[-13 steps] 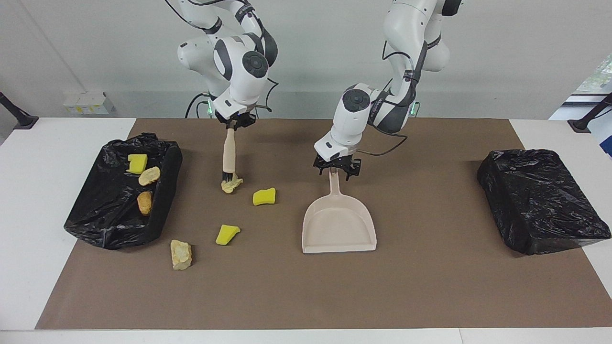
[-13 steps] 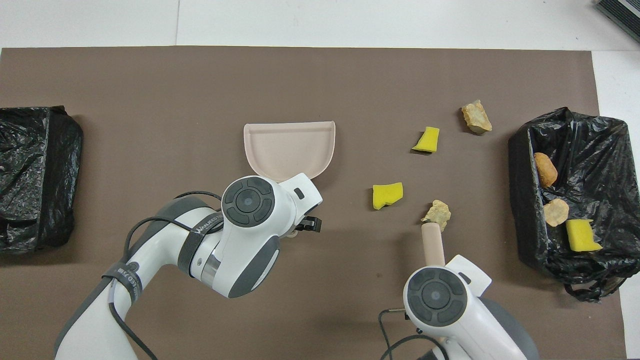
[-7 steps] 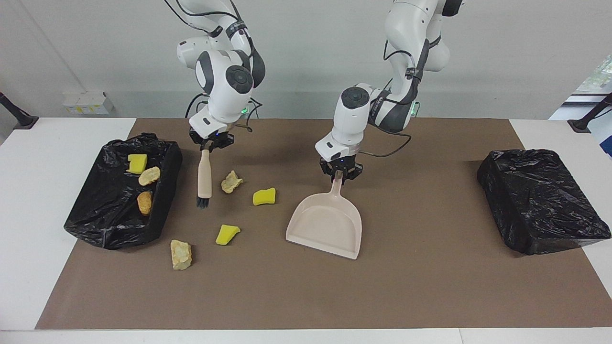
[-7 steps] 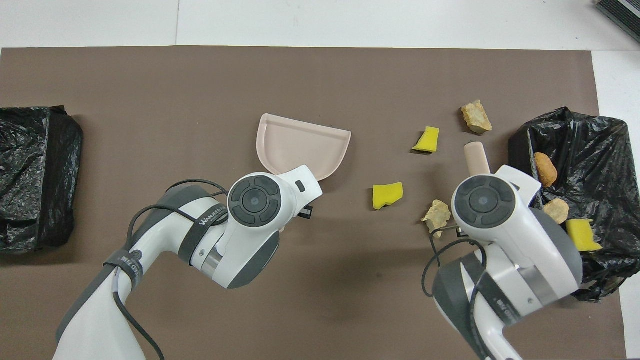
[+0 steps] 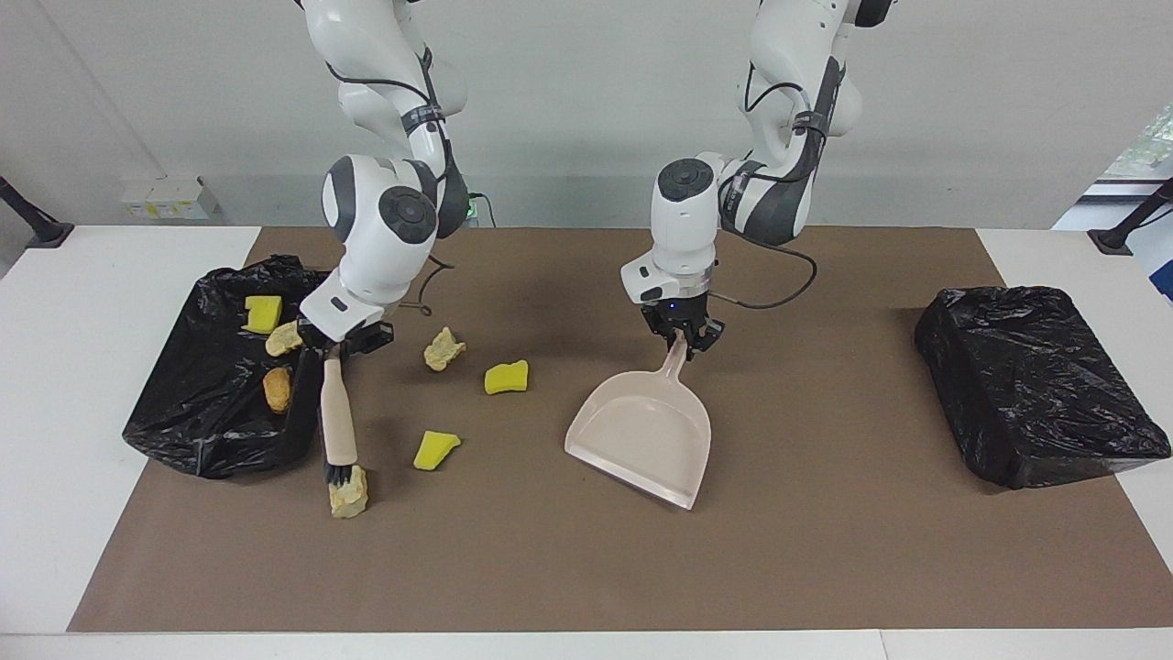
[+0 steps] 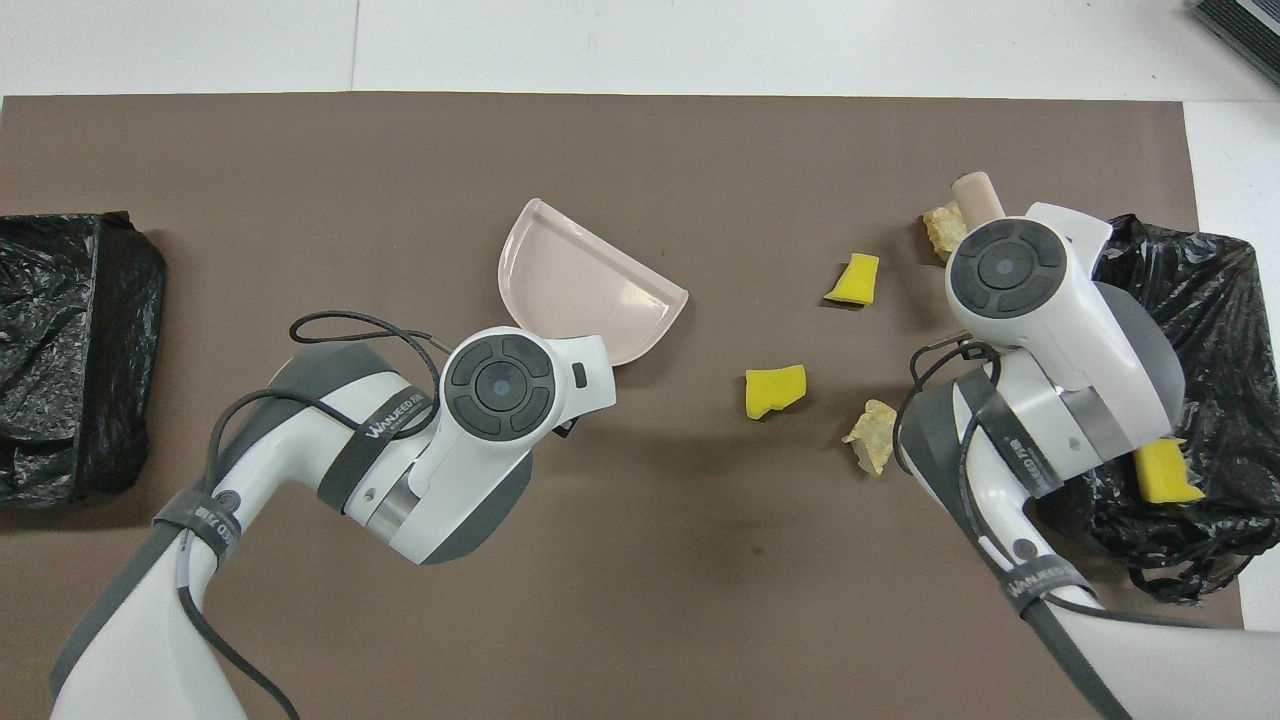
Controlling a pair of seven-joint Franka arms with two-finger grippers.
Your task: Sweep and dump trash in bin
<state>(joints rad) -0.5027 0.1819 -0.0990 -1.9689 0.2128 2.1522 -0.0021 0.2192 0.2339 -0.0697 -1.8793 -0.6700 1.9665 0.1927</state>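
My right gripper (image 5: 344, 342) is shut on the top of a brush (image 5: 337, 422) with a beige handle. Its dark bristles touch a beige lump of trash (image 5: 348, 496) beside the bin (image 5: 197, 440). On the mat lie another beige lump (image 5: 444, 348) and two yellow sponge pieces (image 5: 506, 377) (image 5: 435, 449). Three pieces of trash lie in the bin: yellow (image 5: 263, 313), beige (image 5: 286, 337) and orange-brown (image 5: 277, 389). My left gripper (image 5: 683, 346) is shut on the handle of the beige dustpan (image 5: 641, 440), whose mouth (image 6: 610, 250) is angled toward the trash.
A second bin (image 5: 1035, 385) wrapped in black plastic sits at the left arm's end of the brown mat (image 5: 825, 550). In the overhead view the right arm covers part of the trash bin (image 6: 1200, 290).
The right arm carried the brush from the lump nearer the robots to the lump beside the bin. The left gripper closed on the dustpan handle and turned the pan.
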